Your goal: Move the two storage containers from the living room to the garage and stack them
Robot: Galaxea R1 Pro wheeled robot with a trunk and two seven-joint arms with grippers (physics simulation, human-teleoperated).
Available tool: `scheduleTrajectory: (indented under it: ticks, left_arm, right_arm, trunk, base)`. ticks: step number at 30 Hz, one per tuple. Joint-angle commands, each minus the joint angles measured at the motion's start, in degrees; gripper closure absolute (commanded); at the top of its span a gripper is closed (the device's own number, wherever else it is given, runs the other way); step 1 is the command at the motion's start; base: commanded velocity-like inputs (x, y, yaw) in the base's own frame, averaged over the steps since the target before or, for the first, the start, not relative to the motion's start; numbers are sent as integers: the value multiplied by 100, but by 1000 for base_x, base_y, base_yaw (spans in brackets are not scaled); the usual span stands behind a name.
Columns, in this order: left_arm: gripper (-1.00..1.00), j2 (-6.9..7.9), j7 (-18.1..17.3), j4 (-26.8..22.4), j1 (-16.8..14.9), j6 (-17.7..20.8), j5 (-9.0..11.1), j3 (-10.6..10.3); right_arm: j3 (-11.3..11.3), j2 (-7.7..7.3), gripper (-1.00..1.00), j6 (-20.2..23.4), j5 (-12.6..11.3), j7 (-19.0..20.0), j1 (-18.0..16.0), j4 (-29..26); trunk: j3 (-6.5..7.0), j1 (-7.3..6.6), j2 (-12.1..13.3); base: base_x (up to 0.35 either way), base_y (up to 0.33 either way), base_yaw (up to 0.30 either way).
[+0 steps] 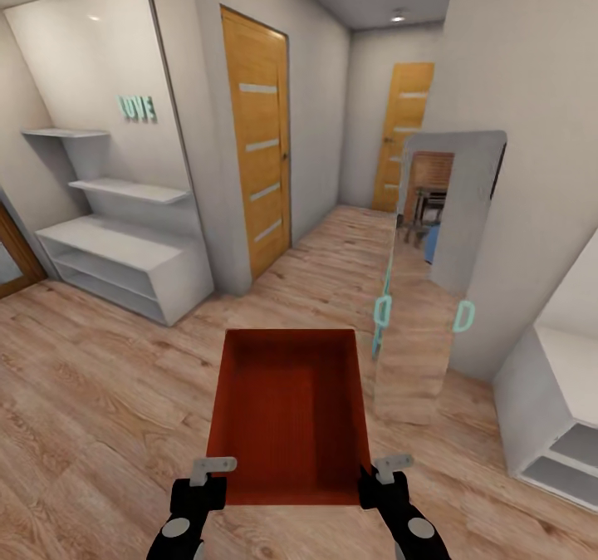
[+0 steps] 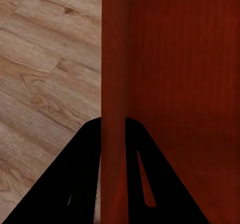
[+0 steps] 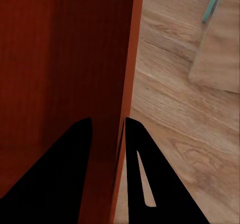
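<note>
- One storage container (image 1: 291, 415), orange-red and open-topped, rides in front of the robot above the light wood-plank floor (image 1: 100, 410), carried between both arms.
- Left tool (image 1: 208, 483) is pinching the container's left wall near the near corner; in the left wrist view its dark fingers (image 2: 75, 184) sit either side of that thin red wall (image 2: 114, 84).
- Right tool (image 1: 384, 481) is clamped on the right wall at the opposite near corner; the right wrist view shows its fingers (image 3: 150, 184) straddling the rim.
- Inside, the bin's ribbed base is bare.
- Just ahead on the right, a tall mirror (image 1: 432, 277) leans at the wall.
- Left side: white shelving (image 1: 116, 252) with teal "LOVE" letters (image 1: 137, 108) above.
- Beyond, a wooden door (image 1: 259, 136), and a second door (image 1: 403, 132) down the hallway.
</note>
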Motion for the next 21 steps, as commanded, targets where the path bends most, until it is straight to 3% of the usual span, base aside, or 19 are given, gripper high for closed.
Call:
scheduleTrajectory:
  ticks: [1, 7, 21]
  left_arm:
    - [100, 4, 54, -9, -4, 49, -59, 167]
    - [100, 4, 54, -9, -1, 49, -59, 167]
    - [100, 4, 47, -9, -1, 49, -59, 167]
  right_arm:
    - [-4, -1, 100, 36, 44, 29, -4, -22]
    - [3, -1, 100, 31, 44, 29, -4, -22]
    - [13, -1, 100, 30, 44, 29, -3, -22]
  trunk:
    - [-11, 6, -12]
    - [-11, 6, -12]
    - [-11, 6, -12]
  base:
    - [307, 185, 0]
    - [306, 191, -43]
    - [287, 206, -248]
